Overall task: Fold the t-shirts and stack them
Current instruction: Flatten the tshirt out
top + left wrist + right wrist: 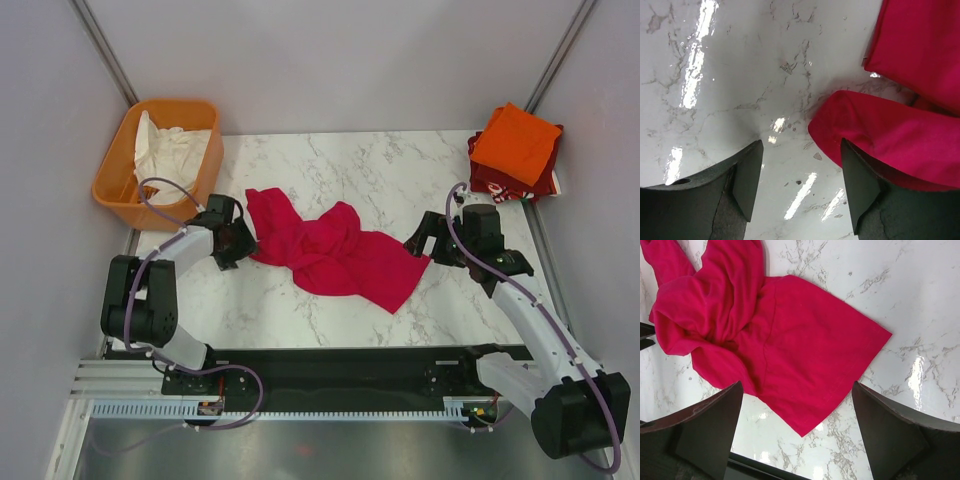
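Evidently both released, the left hand [801,150] straddles the left fold of the magenta-pink t-shirt [335,255] and the right hand [797,390] hovers over its right corner, the shirt lying crumpled and twisted on the bench [400,170].

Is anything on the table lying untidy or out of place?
The magenta-pink t-shirt lies crumpled and twisted in the middle, not folded. The orange t-shirt sits folded on the dark red t-shirt at the far right corner.
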Controlling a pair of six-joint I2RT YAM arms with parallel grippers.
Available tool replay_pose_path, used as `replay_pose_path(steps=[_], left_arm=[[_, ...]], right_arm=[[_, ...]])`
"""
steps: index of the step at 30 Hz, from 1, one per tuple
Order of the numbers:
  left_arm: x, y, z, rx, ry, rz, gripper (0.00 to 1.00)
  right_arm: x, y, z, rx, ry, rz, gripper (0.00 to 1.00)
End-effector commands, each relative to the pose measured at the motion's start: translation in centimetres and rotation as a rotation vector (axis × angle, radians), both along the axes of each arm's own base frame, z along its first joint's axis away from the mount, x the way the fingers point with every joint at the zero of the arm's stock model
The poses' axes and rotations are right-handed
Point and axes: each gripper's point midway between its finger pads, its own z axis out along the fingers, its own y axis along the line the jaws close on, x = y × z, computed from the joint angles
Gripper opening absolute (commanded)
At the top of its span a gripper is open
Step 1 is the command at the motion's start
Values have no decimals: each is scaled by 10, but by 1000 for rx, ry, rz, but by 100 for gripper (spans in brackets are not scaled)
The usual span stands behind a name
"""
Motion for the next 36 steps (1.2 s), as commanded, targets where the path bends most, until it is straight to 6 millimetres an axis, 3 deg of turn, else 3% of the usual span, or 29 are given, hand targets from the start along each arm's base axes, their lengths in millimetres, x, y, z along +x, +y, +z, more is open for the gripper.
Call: replay_pose_path(steps=[1,13,16,17,22,23,25,28,29,32,33,36], left_arm=[[20,1,-2,-11,-64,53,70],[42,-4,-9,-17,-94,38,67],[43,-6,-12,-23,-85,31,57],[42,-5,-14,-23,-81,34,43],[46,-8,-13,-29,-89,26,15],[48,-8,-13,-31,-90,22,2],[53,-10,-9,-35,-106,12,2],[53,-17,6,-72,-141,-9,2],[55,-19,23,-86,-185,-15,2],[44,-18,43,-100,-208,-14,2],[45,-18,62,-102,-248,-17,2],[36,-20,85,-107,-279,-56,2]], right_arm=[[4,-4,-5,-37,-5,2,98],[5,-5,-14,-59,14,8,98],[5,-7,-16,-67,17,6,98],[4,-7,-18,-72,23,7,98],[5,-8,-21,-78,32,1,98],[6,-8,-22,-72,33,1,98],[6,-6,-24,-61,44,-5,98],[9,-10,-33,-58,78,-54,98],[9,-12,-44,-68,116,-78,98],[9,-20,-69,-90,209,-153,98],[11,-21,-74,-95,221,-164,98],[15,-26,-93,-96,258,-207,97]])
